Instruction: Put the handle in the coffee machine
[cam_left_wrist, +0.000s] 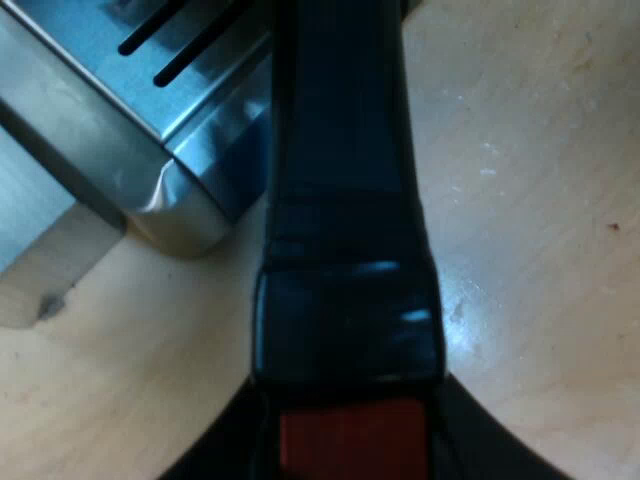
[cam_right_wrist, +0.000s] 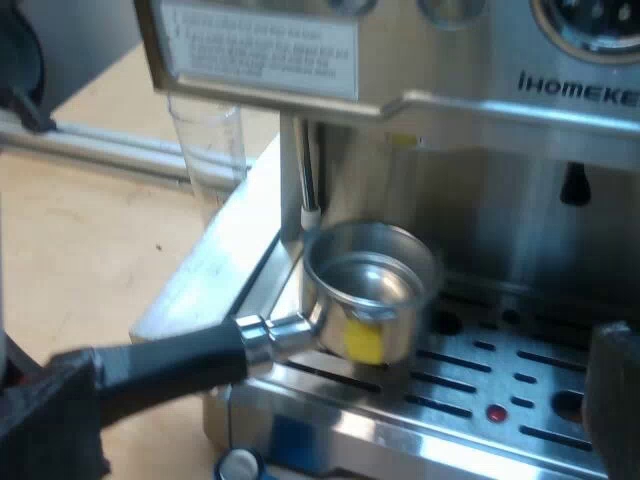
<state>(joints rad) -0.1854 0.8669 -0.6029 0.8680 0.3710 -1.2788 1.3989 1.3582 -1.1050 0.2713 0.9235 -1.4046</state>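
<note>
- The left claw is clamped on the metal holder at the tail of its dark handle, with a black finger pressed to each side of the red end.
- Seen from the left wrist, the handle runs away from the claw past the steel corner of the slotted drip tray. The pale wooden bench lies beneath.
- Seen from the right wrist, the holder's basket sits open side up at the front of the espresso machine. It is level, over the near corner of the drip tray and just under the tip of the steam wand.
- The holder is not locked into the machine, and whether the basket touches the grate cannot be told.
- A yellow patch shows on the basket's wall.
- The right claw stands wide apart and holds nothing — one finger is near the handle's outer stretch, the other over the drip tray.
- A clear measuring glass stands upright beside the machine, far beyond the handle.
</note>
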